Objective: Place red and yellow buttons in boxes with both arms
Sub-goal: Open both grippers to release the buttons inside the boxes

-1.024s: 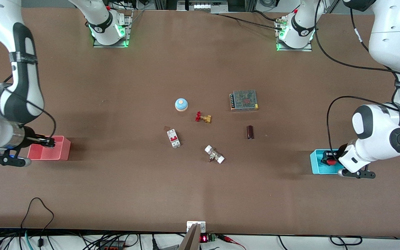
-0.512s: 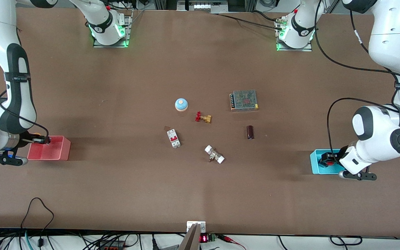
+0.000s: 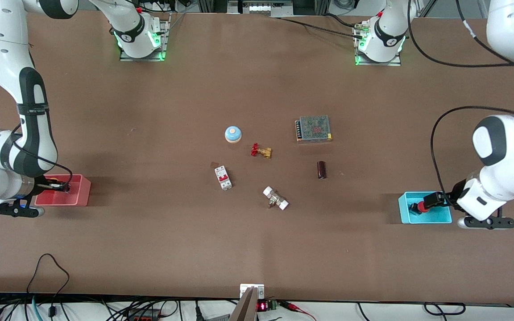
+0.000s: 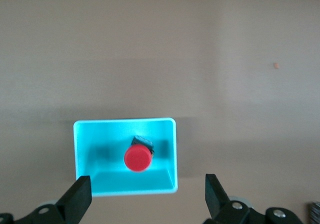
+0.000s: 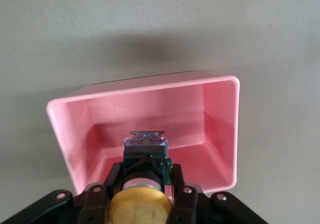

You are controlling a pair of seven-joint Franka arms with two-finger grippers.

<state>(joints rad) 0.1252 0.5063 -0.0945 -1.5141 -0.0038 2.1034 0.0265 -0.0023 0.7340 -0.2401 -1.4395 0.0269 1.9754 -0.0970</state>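
Observation:
The red button [image 3: 419,207] lies in the cyan box [image 3: 435,218] at the left arm's end of the table; it also shows in the left wrist view [image 4: 137,158], free inside the cyan box [image 4: 125,124]. My left gripper [image 3: 438,199] is open and empty, high above that box, its fingers wide apart [image 4: 147,186]. My right gripper [image 3: 59,184] is shut on the yellow button [image 5: 140,206] and holds it over the pink-red box [image 3: 78,196] at the right arm's end. In the right wrist view the gripper [image 5: 146,171] hangs inside the pink box's rim [image 5: 145,86].
In the table's middle lie a blue-domed bell [image 3: 233,134], a red-handled brass valve [image 3: 261,151], a metal power supply [image 3: 313,128], a white and red breaker [image 3: 223,177], a dark cylinder [image 3: 321,170] and a white fitting [image 3: 275,198].
My left gripper has drawn back from the cyan box toward the left arm's end, and the red button stays in the box. My right gripper has come down over the pink box with the yellow button.

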